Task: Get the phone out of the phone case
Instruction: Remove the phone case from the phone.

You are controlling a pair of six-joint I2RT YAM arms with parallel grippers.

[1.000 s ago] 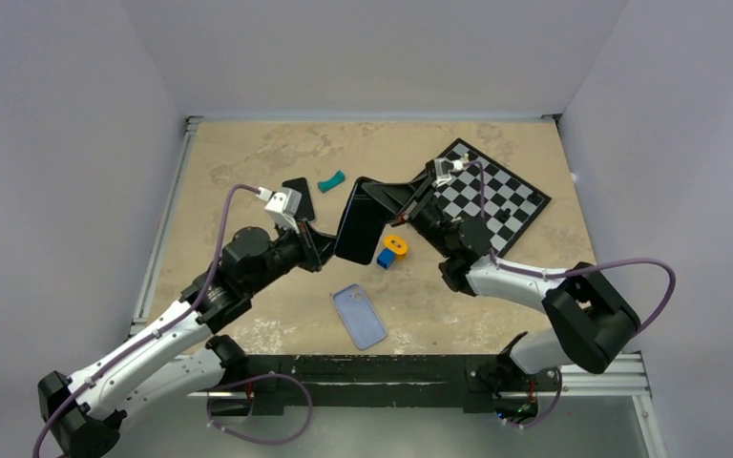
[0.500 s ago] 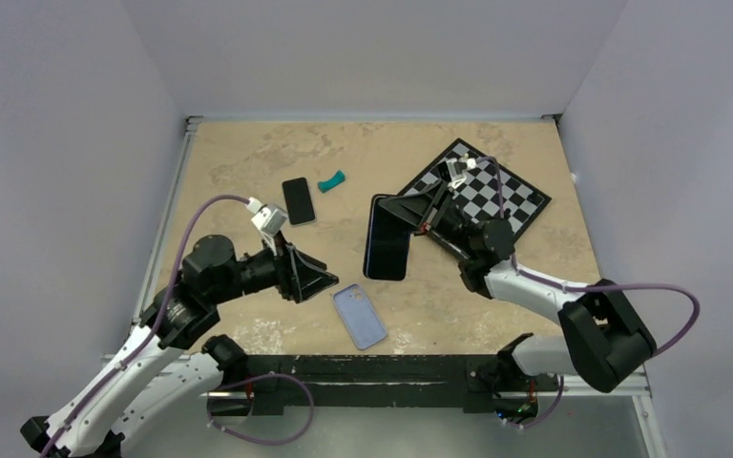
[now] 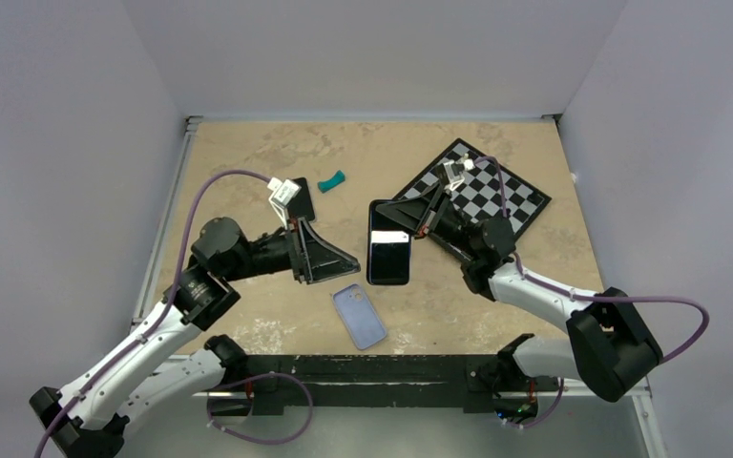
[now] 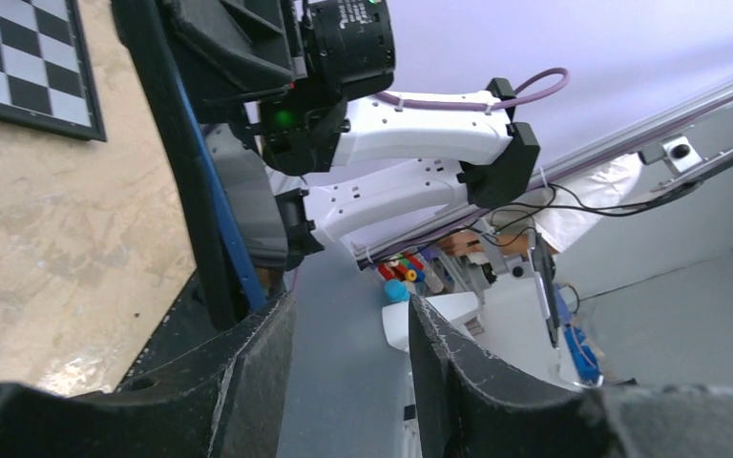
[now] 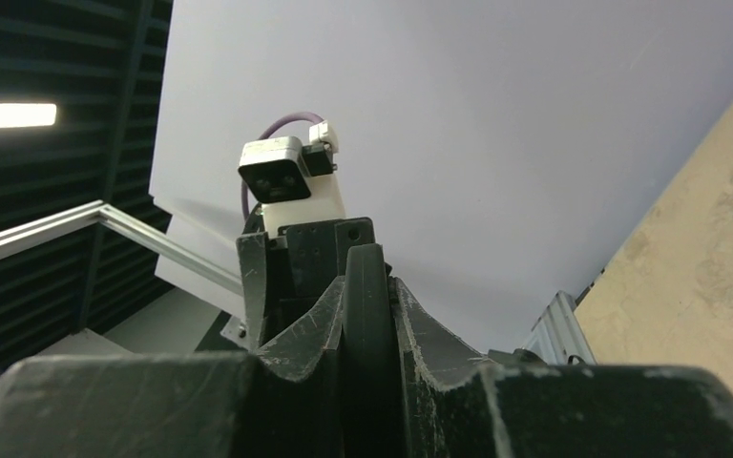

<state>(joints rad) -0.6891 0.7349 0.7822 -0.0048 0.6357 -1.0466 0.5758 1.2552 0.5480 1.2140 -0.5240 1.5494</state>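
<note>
The phone [image 3: 388,246], dark with glare across its screen, faces up near the table's middle. My right gripper [image 3: 412,223] is shut on its upper right edge. The right wrist view shows the phone's thin black edge [image 5: 367,324] pinched between both fingers. The blue phone case [image 3: 359,316] lies empty on the table, in front of the phone. My left gripper [image 3: 348,264] stands open just left of the phone, touching nothing. In the left wrist view its jaws [image 4: 348,310] hold only air, and the phone [image 4: 186,181] stands edge-on just beyond the left finger.
A chessboard [image 3: 485,186] lies at the back right under the right arm. A second small dark phone [image 3: 300,196] and a teal piece [image 3: 330,180] rest behind the left gripper. The table's near rail [image 3: 382,367] runs just below the case.
My left gripper opened, rose and shifted slightly right and toward the front. The right gripper turned the phone slightly, keeping it screen-up.
</note>
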